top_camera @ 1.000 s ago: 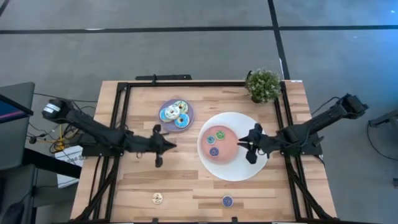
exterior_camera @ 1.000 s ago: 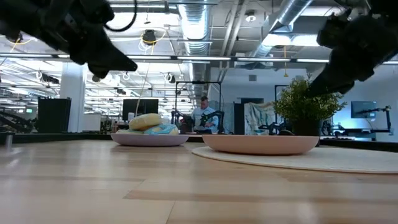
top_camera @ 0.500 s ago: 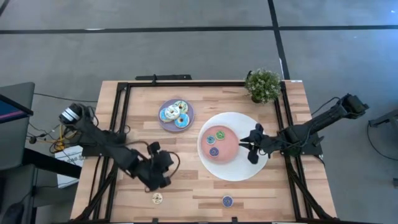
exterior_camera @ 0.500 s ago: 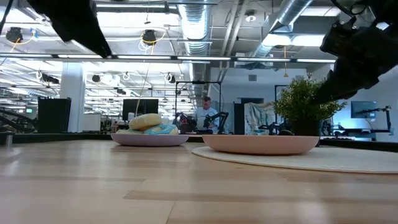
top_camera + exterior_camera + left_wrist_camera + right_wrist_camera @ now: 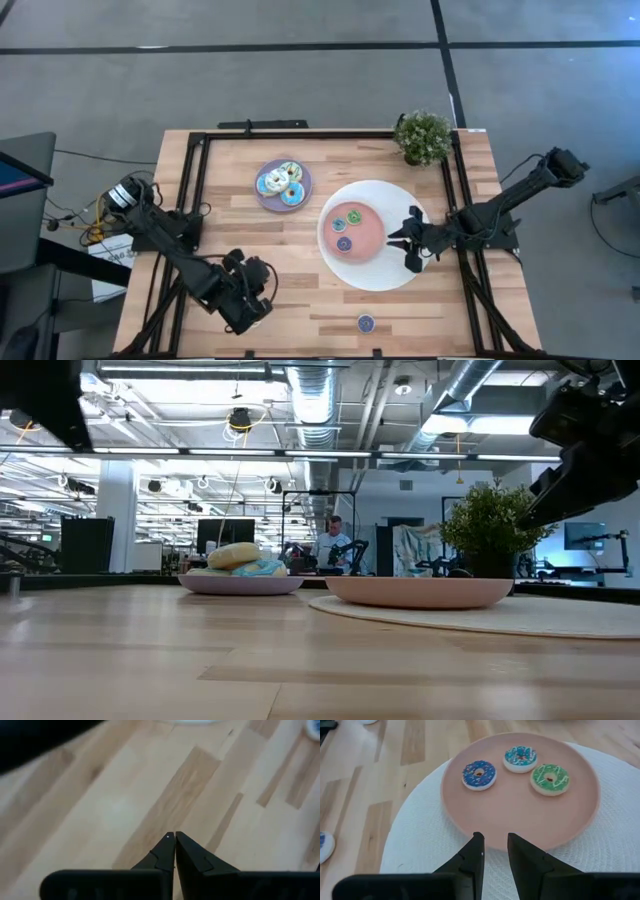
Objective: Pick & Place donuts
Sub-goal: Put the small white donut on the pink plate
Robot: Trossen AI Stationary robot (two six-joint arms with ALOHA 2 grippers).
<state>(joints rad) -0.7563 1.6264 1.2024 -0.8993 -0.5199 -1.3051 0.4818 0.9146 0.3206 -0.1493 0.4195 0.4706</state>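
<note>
Wooden worktop (image 5: 225, 225): three mini donuts (image 5: 520, 758) lie on pink plate (image 5: 570, 820). Left claw (image 5: 174, 842), pressed shut and empty, hovers near front-left edge. Right claw (image 5: 495, 845), narrowly parted and empty, sits beside that plate.

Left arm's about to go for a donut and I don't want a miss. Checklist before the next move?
1. Left end effector open for picking: not ok, shut.
2. Donut ahead of it: not ok, only bare table at its tips in left wrist view.
3. Blue mini donut near front edge unobstructed: ok.
4. Pink plate has room: ok, holds three mini donuts.
5. Right end effector empty: ok, open over white mat.
</note>
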